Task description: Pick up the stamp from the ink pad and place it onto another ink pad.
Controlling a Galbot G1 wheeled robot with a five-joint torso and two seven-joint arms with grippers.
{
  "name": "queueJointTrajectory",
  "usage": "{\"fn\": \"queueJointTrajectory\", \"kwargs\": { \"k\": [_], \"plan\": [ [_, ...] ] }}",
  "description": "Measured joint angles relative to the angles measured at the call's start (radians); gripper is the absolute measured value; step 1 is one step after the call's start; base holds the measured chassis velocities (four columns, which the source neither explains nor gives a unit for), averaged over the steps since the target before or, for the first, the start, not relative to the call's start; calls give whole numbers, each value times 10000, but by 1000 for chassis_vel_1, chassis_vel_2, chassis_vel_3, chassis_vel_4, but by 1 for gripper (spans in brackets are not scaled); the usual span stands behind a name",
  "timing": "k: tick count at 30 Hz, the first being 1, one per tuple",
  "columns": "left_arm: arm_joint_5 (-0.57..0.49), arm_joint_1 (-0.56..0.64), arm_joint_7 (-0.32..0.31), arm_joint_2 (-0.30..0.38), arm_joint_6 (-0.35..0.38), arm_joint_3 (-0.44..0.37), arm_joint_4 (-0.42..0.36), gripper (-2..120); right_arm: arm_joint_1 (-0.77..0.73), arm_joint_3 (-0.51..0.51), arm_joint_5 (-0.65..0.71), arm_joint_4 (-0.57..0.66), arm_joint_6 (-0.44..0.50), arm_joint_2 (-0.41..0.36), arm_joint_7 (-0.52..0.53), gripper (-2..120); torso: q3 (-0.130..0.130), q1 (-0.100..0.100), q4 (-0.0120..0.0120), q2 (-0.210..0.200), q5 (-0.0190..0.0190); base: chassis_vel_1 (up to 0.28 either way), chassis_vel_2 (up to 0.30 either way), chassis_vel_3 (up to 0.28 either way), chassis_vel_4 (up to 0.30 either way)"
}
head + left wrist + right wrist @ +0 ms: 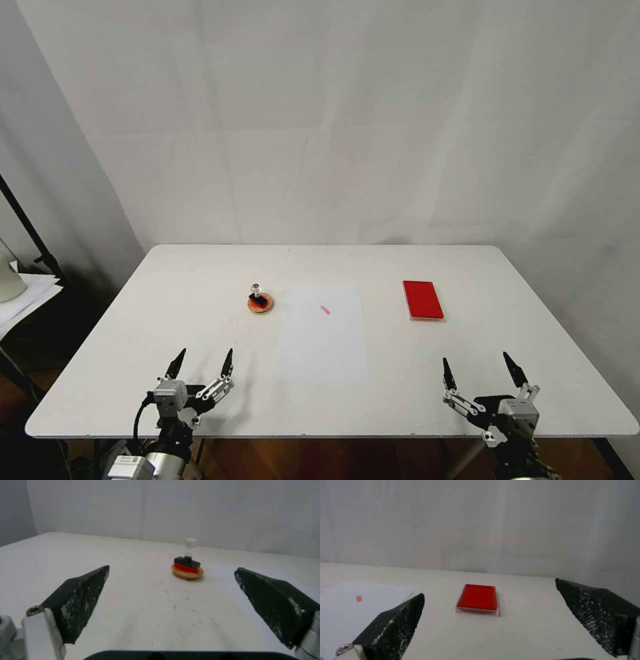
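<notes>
White tabletop (pixel 200 280), pale backdrop behind. Stamp (pixel 256 293) upright on round orange pad (pixel 261 304), left of centre. Paper sheet (pixel 323 333) mid-table w/ small red mark (pixel 325 309). Red rect. pad (pixel 423 300) toward right edge, bare. Left gripper (pixel 201 363) at near edge, jaws apart, holding nothing. Right gripper (pixel 479 372) at near edge too, jaws apart, holding nothing.

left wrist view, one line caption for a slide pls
Open left gripper faces the stamp standing on the round ink pad.
</notes>
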Motion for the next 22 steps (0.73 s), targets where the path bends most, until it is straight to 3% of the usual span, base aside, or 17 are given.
{"fn": "queueJointTrajectory", "kwargs": {
  "k": [22],
  "plan": [
    [0,0,0,0,0,0,0,100,154,-113,193,-73,-35,-16,-84,100,0,0,-1,0,0,0,0,0,0]
  ]
}}
